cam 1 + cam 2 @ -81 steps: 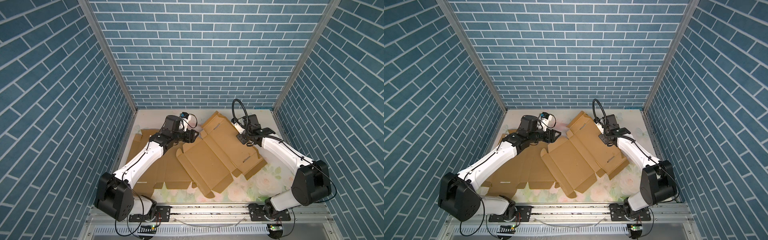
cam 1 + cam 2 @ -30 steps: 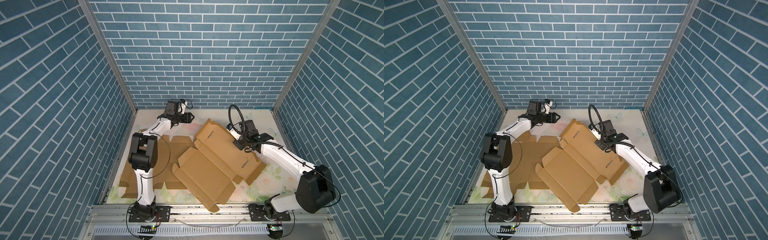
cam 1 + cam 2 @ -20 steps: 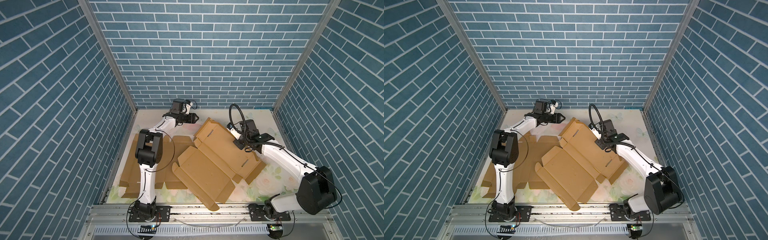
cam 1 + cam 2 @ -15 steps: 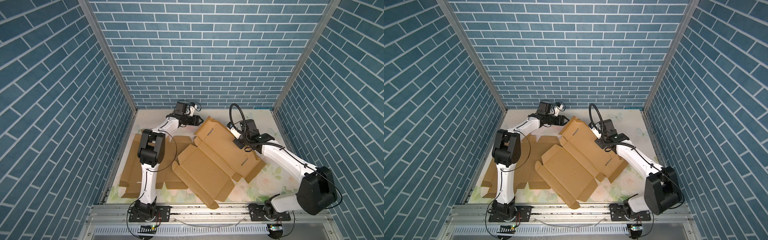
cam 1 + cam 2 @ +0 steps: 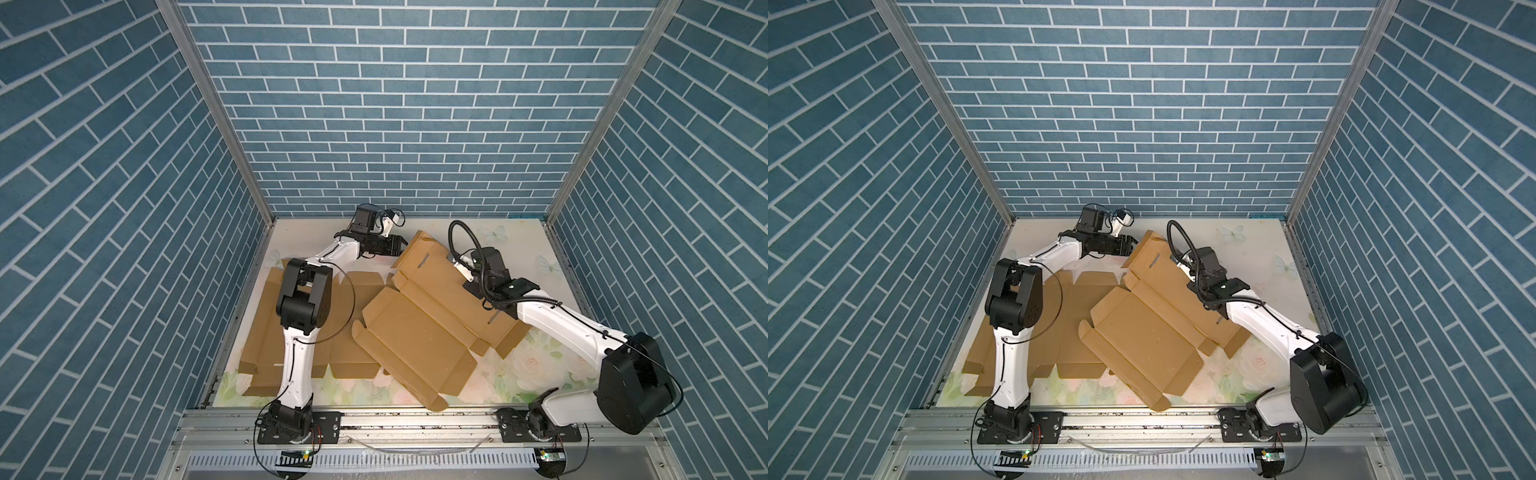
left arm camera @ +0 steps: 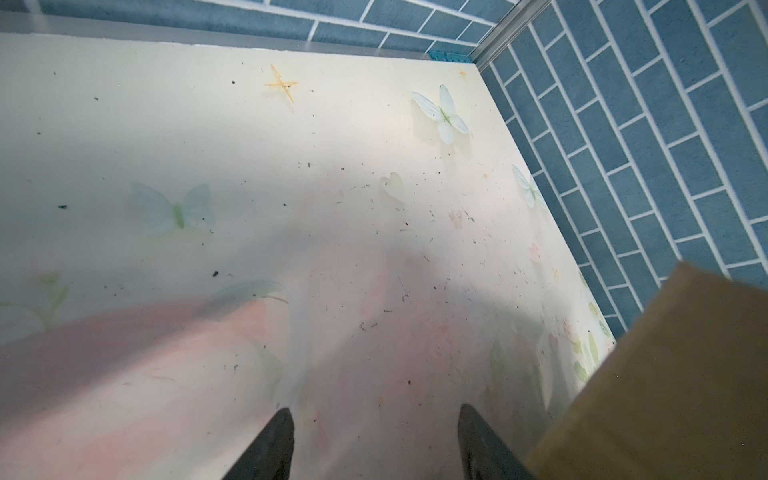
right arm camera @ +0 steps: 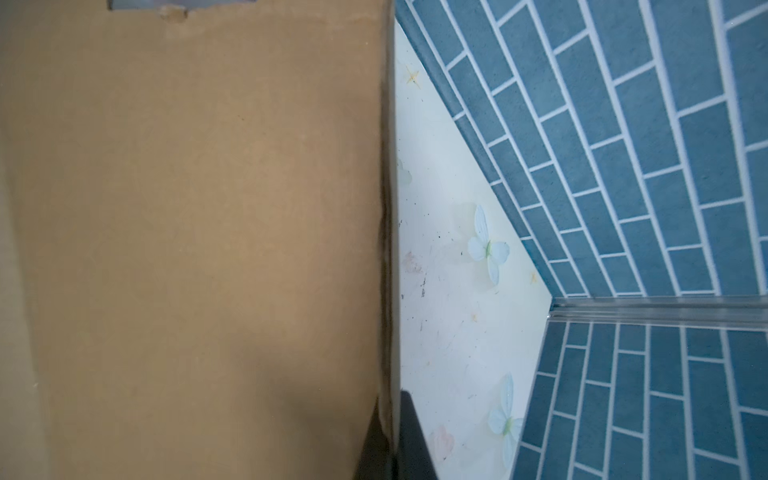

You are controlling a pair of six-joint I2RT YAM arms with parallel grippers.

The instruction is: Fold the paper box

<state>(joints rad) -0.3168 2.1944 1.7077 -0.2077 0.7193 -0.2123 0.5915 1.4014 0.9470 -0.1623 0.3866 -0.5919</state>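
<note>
The paper box (image 5: pixel 419 328) (image 5: pixel 1142 332) is a brown cardboard blank, unfolded, lying slantwise across the middle of the mat. Its far right part is lifted. My right gripper (image 5: pixel 473 266) (image 5: pixel 1192 266) is shut on that raised edge; in the right wrist view the card (image 7: pixel 208 228) runs edge-on between the dark fingers (image 7: pixel 409 436). My left gripper (image 5: pixel 402 245) (image 5: pixel 1133 243) hovers open just left of the box's far corner. The left wrist view shows its two fingertips (image 6: pixel 278 440) apart over bare mat, with a corner of the box (image 6: pixel 665 395) beside them.
Several more flat cardboard blanks (image 5: pixel 266 345) (image 5: pixel 1075 332) lie stacked at the left, partly under the left arm and the box. Blue brick walls close in the back and both sides. A metal rail (image 5: pixel 415 419) runs along the front. The floral mat (image 5: pixel 515 245) shows at the back right.
The left arm has come down and a little farther back, and its gripper has moved right towards the box's far corner. The box has shifted a little left in the right gripper's hold.
</note>
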